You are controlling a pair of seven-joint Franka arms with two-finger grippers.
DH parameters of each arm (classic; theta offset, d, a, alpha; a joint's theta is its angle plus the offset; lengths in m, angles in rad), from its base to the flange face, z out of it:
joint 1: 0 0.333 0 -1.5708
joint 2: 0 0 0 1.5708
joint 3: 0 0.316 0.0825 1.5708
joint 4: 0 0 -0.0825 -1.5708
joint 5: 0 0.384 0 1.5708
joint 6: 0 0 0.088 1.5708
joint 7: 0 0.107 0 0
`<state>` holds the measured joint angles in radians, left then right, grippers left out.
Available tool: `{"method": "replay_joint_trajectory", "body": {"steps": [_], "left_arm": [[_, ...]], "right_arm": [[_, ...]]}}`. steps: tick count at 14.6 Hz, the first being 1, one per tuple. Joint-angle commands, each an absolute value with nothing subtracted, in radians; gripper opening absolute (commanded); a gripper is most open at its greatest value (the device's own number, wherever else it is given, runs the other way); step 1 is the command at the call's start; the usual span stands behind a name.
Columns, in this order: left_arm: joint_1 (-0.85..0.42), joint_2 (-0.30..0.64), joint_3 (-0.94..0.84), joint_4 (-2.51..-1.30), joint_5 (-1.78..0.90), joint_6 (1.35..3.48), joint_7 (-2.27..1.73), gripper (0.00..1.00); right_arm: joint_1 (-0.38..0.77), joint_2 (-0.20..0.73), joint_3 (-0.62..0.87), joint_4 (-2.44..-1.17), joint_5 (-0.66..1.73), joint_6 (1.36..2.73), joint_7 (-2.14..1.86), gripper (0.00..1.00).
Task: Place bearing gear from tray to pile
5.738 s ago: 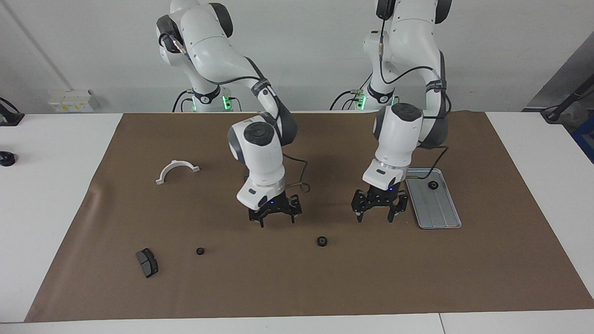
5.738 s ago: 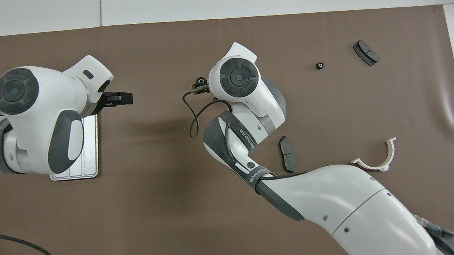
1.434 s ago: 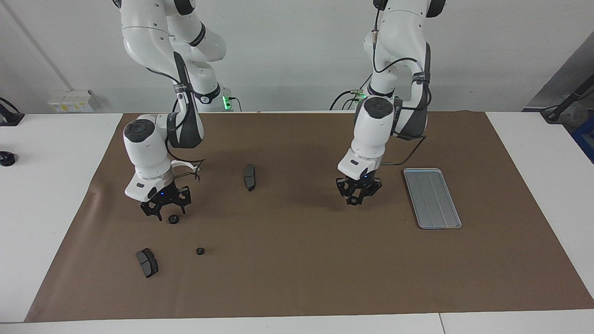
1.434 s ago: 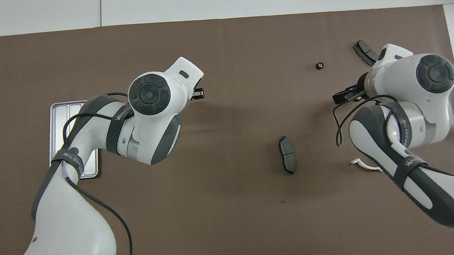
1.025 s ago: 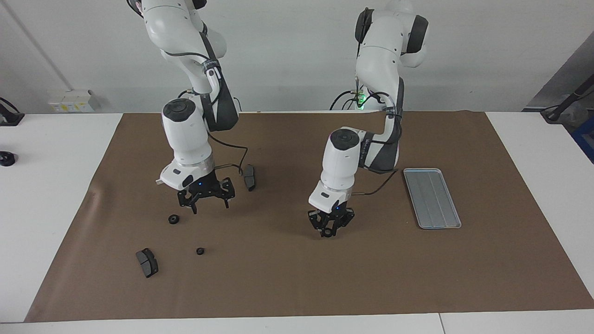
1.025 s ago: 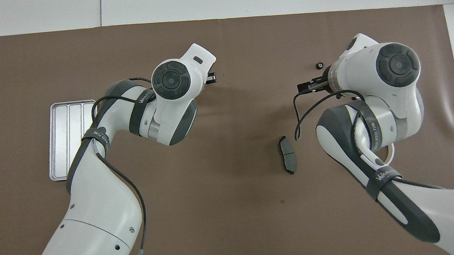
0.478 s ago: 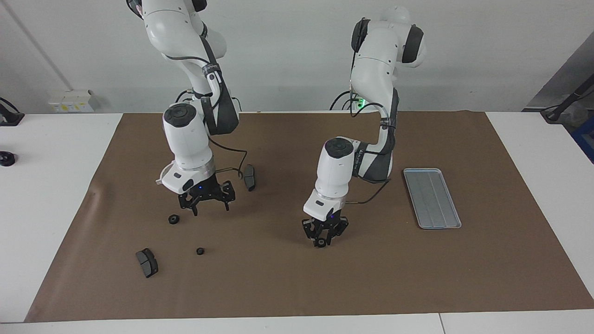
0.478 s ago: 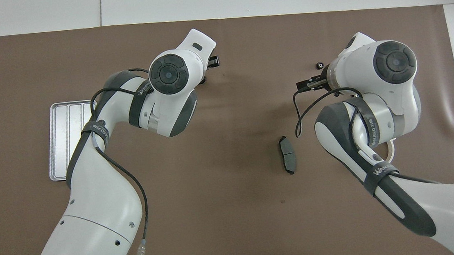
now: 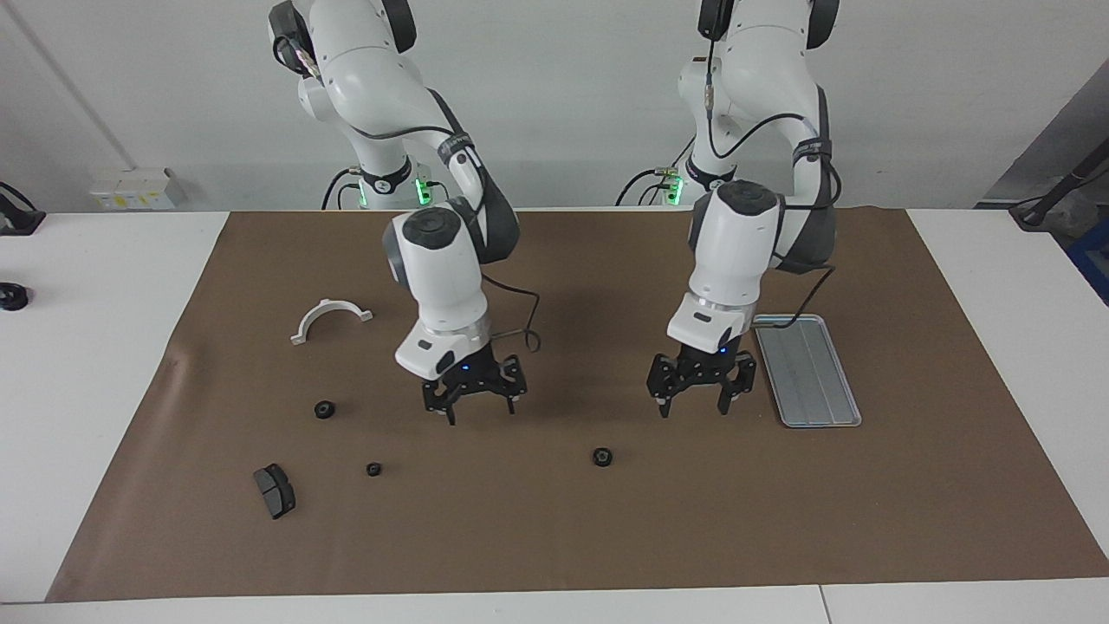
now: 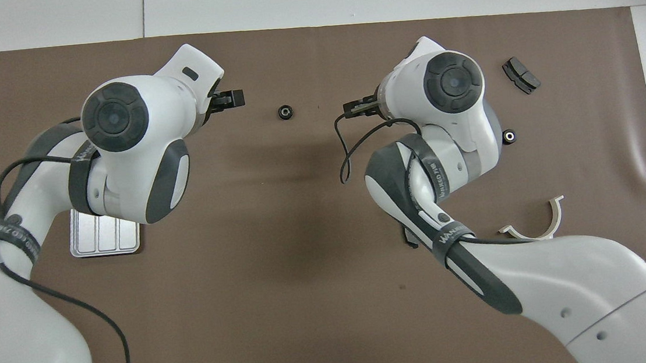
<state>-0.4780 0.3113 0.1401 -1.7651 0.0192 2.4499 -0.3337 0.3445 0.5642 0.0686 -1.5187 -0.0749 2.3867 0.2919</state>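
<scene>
Two grippers, left (image 9: 702, 400) and right (image 9: 472, 405), hang spread open and empty above the brown mat; one bearing gear (image 9: 601, 455) lies between them, apart from the bare tray (image 9: 807, 371).

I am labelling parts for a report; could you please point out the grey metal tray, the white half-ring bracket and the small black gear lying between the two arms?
grey metal tray (image 9: 810, 374): facing view, ridged floor.
white half-ring bracket (image 9: 330, 305): facing view, top of arch.
small black gear (image 9: 600, 455): facing view, centre.
</scene>
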Motion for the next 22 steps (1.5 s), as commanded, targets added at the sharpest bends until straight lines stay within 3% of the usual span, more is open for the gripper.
{"method": "replay_joint_trajectory", "body": {"steps": [1,7,9,11,14,18,20,22], "left_arm": [[-0.427,0.144,0.132,-1.911,0.012,2.34,-0.198,1.0],[-0.275,-0.029,0.133,-1.902,0.012,2.014,0.038,1.0],[-0.23,-0.064,0.135,-1.888,0.012,1.958,0.078,1.0],[-0.183,-0.06,0.135,-1.823,0.012,1.878,0.084,1.0],[-0.128,-0.035,0.135,-1.699,0.011,1.761,0.126,1.0],[-0.089,0.073,0.135,-1.481,-0.024,1.57,0.156,1.0],[-0.084,0.065,0.135,-1.465,-0.057,1.557,0.163,1.0],[-0.089,-0.009,0.135,-1.559,-0.058,1.551,0.166,1.0]], "right_arm": [[0.414,0.742,0.066,-1.323,-0.075,2.449,0.321,1.0],[0.486,0.836,0.06,-1.223,-0.15,2.497,0.327,1.0],[0.514,0.932,0.046,-1.111,-0.164,2.508,0.365,1.0],[0.537,1.001,0.019,-1.028,-0.181,2.51,0.368,1.0],[0.541,1.002,0.012,-1.026,-0.184,2.505,0.368,1.0],[0.565,1.008,0.012,-1.029,-0.236,2.504,0.403,0.85],[0.566,1.005,0.012,-1.031,-0.239,2.488,0.403,0.79],[0.565,1.0,0.012,-1.031,-0.239,2.47,0.402,0.76]]}}
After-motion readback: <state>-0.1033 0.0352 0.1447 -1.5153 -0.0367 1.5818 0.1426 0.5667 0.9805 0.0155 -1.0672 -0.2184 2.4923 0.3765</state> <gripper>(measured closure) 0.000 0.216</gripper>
